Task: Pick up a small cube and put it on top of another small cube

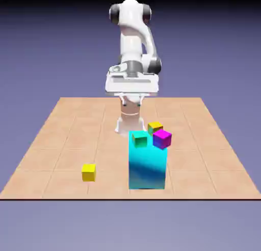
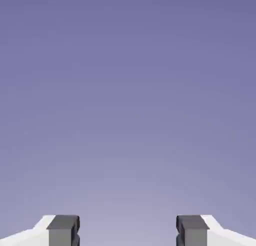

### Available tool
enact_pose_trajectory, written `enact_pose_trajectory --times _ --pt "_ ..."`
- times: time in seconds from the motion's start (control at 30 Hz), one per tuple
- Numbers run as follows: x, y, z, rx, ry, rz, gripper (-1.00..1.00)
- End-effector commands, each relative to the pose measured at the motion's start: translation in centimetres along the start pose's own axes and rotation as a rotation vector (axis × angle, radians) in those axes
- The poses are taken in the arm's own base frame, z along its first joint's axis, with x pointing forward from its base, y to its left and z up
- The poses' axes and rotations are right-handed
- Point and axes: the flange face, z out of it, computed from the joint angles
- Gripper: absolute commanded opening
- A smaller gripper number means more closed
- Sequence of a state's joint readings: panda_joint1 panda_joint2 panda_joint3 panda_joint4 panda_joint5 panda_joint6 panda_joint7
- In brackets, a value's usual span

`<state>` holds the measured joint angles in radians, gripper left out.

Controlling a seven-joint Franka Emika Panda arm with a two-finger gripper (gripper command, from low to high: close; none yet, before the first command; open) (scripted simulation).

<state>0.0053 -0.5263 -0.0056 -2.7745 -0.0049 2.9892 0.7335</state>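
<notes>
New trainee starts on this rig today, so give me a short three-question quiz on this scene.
1. Is the gripper open or shut?
2. True or false: the yellow cube stands on the tall cyan block.
3. Which shows further toward the exterior view's right: the green cube or the magenta cube?

Key: 1. Open, nothing between its fingertips. 2. False; it is on the table. 3. The magenta cube.

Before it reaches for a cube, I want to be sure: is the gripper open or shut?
Open: the gripper shows its fingertips wide apart, only plain backdrop between them.
</notes>
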Motion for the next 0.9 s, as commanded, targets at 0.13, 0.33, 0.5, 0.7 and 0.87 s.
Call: enact_pose_trajectory --times 0.13,0.33,0.5,0.7,0.87 --pt "2.2 1.0 5.3 -0.174 -0.157 -0.006 0.0" --pt "4.2 3.5 11.7 -0.378 -0.352 -0.007 0.0" --pt "5.2 6.8 16.8 -0.544 -0.52 -0.003 0.0" --pt "5.6 11.7 22.4 -0.736 -0.73 0.011 0.0" --pt "5.3 16.4 26.4 -0.891 -0.91 0.029 0.0"
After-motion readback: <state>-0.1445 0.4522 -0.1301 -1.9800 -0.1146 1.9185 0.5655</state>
